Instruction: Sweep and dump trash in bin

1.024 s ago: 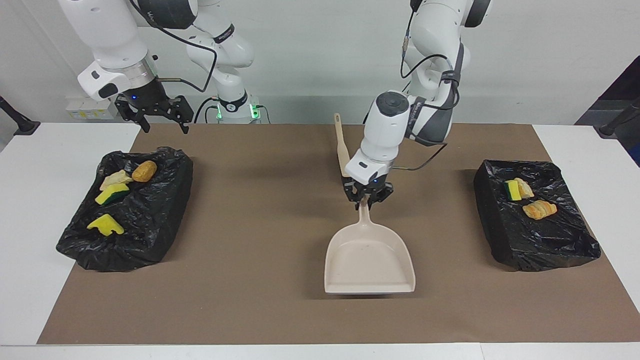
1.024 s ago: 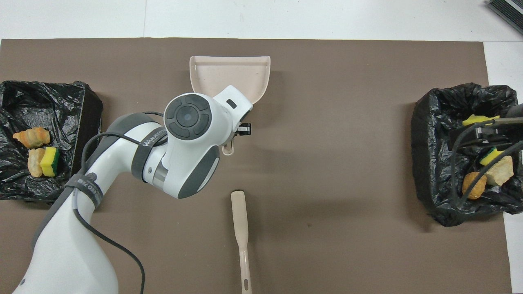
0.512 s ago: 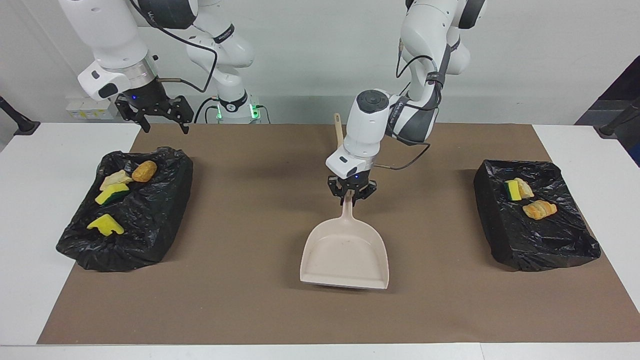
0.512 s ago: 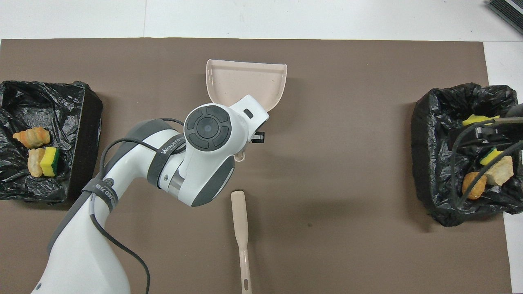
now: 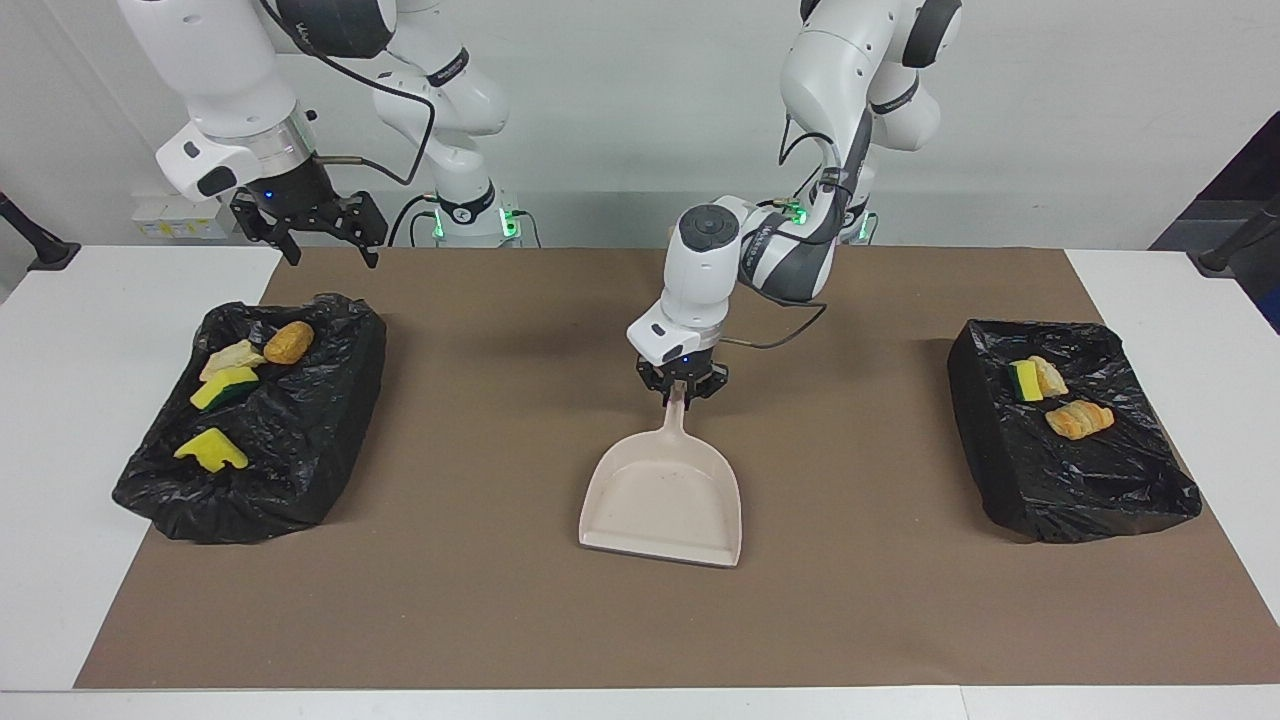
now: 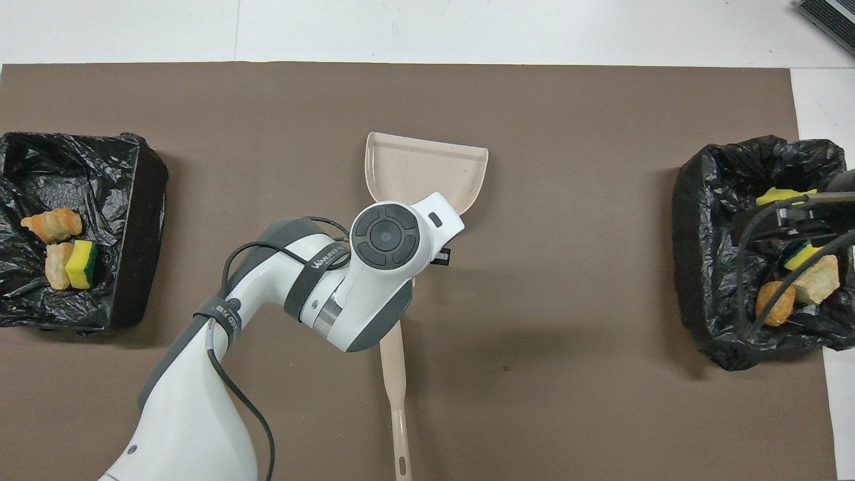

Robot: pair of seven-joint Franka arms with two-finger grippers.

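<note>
My left gripper [image 5: 682, 392] is shut on the handle of the beige dustpan [image 5: 665, 495] over the middle of the brown mat, with the pan's mouth pointing away from the robots. In the overhead view the wrist covers the handle of the dustpan [image 6: 421, 167]. The trash lies in two black-lined bins. The bin [image 5: 340, 400] at the right arm's end holds a brown bun [image 5: 288, 342], a pale chunk [image 5: 230, 357] and two yellow sponges [image 5: 212, 450]. The other bin [image 5: 1080, 490] holds a sponge [image 5: 1024, 380] and pastries [image 5: 1078, 418]. My right gripper [image 5: 332, 258] hangs open above its bin's near edge.
The beige brush [image 6: 395, 381] lies on the mat [image 6: 568, 267], nearer to the robots than the dustpan, its handle pointing at them; the left arm partly covers it. White table borders the mat at both ends.
My left gripper has carried the dustpan toward the right arm's end of the table and closer to the robots. The right arm has stayed still.
</note>
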